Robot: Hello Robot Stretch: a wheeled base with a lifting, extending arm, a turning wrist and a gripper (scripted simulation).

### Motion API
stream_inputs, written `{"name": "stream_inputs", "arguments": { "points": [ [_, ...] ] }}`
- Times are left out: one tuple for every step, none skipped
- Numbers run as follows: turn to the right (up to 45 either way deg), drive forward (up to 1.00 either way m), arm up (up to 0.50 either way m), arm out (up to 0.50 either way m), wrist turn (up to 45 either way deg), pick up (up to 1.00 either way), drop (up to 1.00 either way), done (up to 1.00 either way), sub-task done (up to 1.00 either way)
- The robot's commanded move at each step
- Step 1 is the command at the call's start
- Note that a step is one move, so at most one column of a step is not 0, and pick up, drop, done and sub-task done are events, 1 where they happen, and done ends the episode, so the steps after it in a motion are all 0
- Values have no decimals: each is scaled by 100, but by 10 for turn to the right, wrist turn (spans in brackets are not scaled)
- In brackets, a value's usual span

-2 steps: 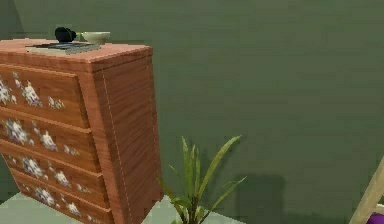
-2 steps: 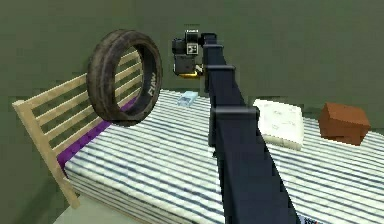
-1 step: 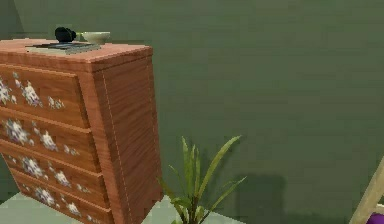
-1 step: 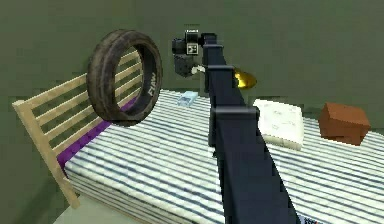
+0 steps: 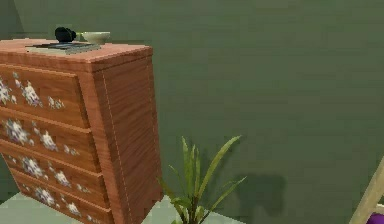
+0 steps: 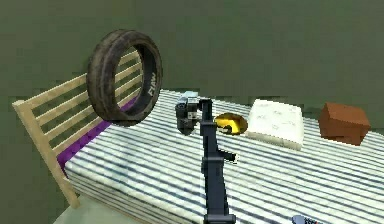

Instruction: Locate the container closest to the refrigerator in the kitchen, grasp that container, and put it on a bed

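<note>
The claw reaches out over the striped-sheet wooden bed; I cannot tell if it grips anything. The yellow round container seems to lie just beside the claw. A dark rubber tyre leans near its other side, so a careless retreat may knock it.

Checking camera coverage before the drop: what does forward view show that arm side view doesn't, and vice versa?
Forward view: wooden dresser with a bowl on top, green plant beside it. Arm side view: striped bed bearing a tire, white pillow, brown box and yellow container near the gripper. Both: green wall, and probably the wooden bed frame, at the forward view's right edge.
</note>
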Motion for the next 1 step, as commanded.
{"name": "stream_inputs", "arguments": {
  "points": [
    [0,0,-32,0,0,0,0,0,0]
  ]
}}
